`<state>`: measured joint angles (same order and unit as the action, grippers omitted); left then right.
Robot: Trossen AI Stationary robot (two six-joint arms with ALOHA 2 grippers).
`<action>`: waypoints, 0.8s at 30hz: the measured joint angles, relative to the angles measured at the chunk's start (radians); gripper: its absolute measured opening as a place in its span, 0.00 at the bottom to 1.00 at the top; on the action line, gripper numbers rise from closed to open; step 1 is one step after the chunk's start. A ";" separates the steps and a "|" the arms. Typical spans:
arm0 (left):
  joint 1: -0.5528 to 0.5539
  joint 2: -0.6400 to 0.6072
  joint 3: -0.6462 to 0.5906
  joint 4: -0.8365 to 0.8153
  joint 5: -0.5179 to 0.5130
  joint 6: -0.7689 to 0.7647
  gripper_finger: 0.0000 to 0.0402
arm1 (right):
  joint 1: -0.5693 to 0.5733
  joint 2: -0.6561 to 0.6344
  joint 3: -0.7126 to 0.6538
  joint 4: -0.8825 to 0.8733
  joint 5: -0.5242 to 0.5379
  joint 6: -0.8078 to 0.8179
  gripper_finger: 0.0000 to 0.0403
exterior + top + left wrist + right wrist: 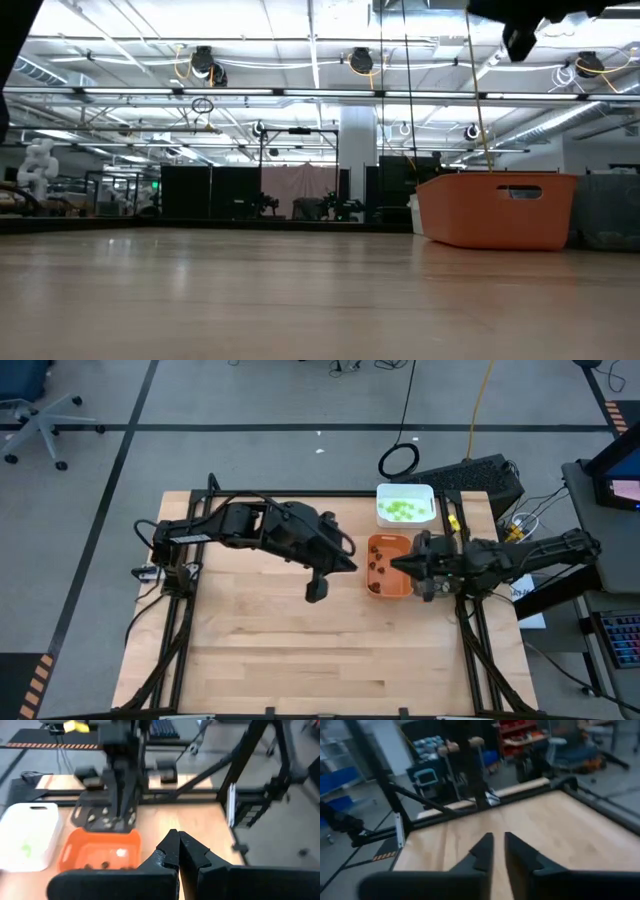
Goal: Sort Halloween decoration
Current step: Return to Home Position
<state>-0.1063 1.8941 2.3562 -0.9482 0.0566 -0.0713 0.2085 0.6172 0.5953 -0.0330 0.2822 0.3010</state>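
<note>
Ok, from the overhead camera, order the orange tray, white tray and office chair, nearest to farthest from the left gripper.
From the left gripper:
1. Orange tray, just to its right.
2. White tray, behind the orange one and slightly farther right.
3. Office chair, far away at the view's top left corner.

The high camera hangs far above, facing straight down on the whole table (300, 650). The low camera sits at tabletop height, facing level into the room (250, 190), with the orange tray (495, 215) near at frame right. The left wrist camera looks past the left gripper (177, 834) at that tray, the white tray (40, 827) and the right arm (120, 785). The right wrist camera looks past the right gripper (498, 836) across bare wood.
</note>
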 joint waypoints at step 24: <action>-0.032 -0.055 -0.236 -0.090 -0.050 0.010 0.00 | 0.003 -0.174 -0.020 -0.204 -0.261 -0.298 0.00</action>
<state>-0.1382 1.8386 2.1200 -1.0378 0.0071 -0.0612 0.2114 0.4428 0.5755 -0.2366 0.0212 0.0030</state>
